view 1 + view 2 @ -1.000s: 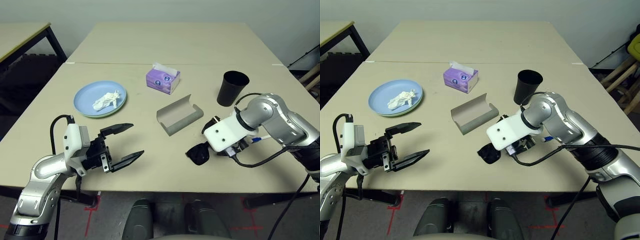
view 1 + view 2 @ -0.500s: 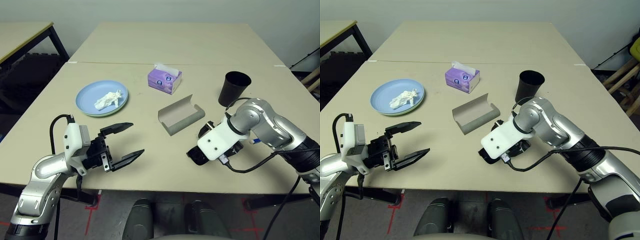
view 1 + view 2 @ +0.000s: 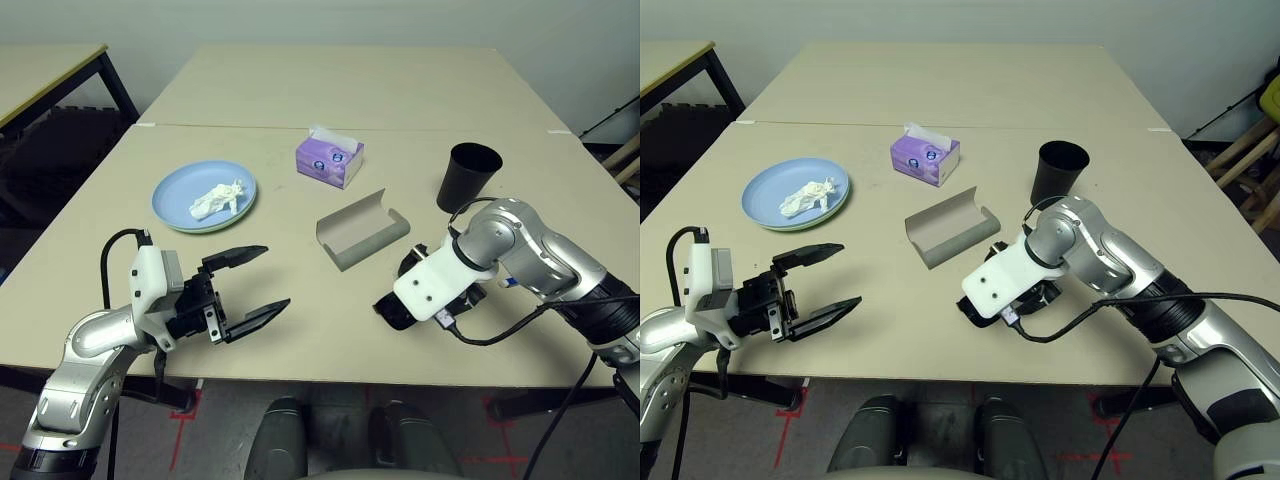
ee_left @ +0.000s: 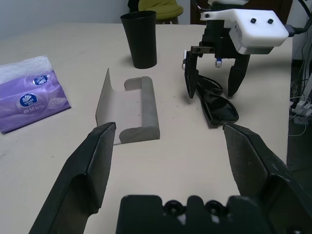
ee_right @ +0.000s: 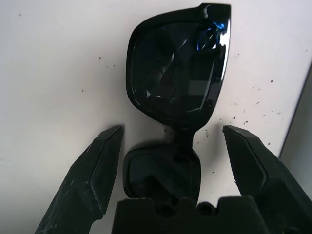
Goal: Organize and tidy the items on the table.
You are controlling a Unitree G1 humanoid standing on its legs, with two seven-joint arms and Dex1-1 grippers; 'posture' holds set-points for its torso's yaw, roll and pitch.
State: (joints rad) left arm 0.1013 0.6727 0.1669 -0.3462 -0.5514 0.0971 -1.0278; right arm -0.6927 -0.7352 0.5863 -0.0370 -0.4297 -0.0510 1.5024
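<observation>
The sunglasses (image 5: 170,73) look like glossy black plastic; the cup (image 3: 469,176), matt black; the tabletop (image 3: 300,320), pale, smooth and matt.

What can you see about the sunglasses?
The sunglasses are black, with a shiny frame that looks like plastic. Two big dark lenses are joined by a narrow bridge, and bits of light shine on them. They rest on the pale table, near the grey case. The right tool is open around them, one finger on each side, and neither finger seems to touch them.
</observation>
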